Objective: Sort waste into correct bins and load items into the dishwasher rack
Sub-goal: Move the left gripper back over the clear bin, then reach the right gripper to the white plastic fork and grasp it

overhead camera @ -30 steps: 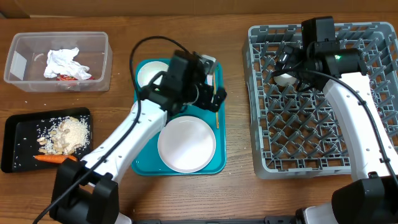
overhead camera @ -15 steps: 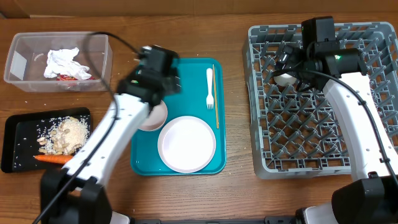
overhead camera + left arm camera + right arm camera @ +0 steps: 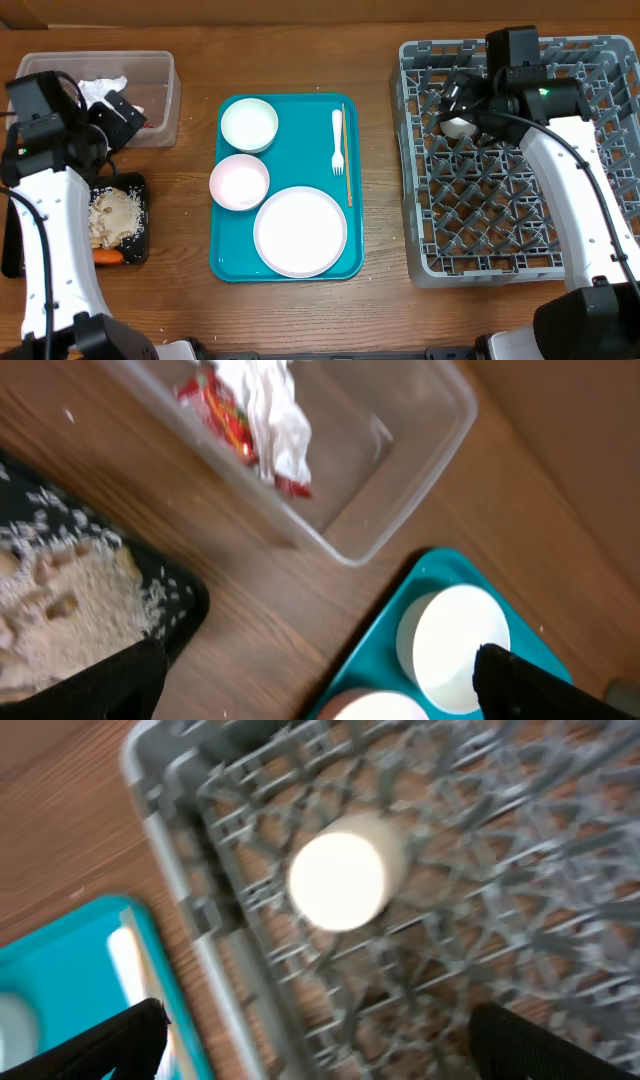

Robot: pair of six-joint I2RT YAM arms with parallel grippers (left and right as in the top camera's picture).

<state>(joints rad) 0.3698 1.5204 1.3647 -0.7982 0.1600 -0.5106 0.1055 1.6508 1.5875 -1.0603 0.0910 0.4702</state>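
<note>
On the teal tray [image 3: 285,268] lie a white bowl, a pink bowl, a white plate [image 3: 300,231] and a white fork [image 3: 338,140]. My left gripper [image 3: 118,117] hangs open and empty at the right end of the clear tub [image 3: 160,65], which holds napkins [image 3: 265,410] and a red wrapper [image 3: 215,410]. Below it the black tray [image 3: 135,250] carries food scraps [image 3: 118,212] and a carrot [image 3: 108,256]; my arm hides its left part. My right gripper [image 3: 458,100] is open above a small white cup [image 3: 340,880] lying in the grey dishwasher rack [image 3: 520,265].
A thin wooden stick [image 3: 347,155] lies beside the fork on the teal tray. Bare wooden table [image 3: 385,180] separates the teal tray from the rack. The left wrist view shows the upper bowl [image 3: 455,645] near the right finger.
My left arm has swung from above the teal tray to the far left, over the tub and black tray. The bowls now show fully. The right arm has not moved.
</note>
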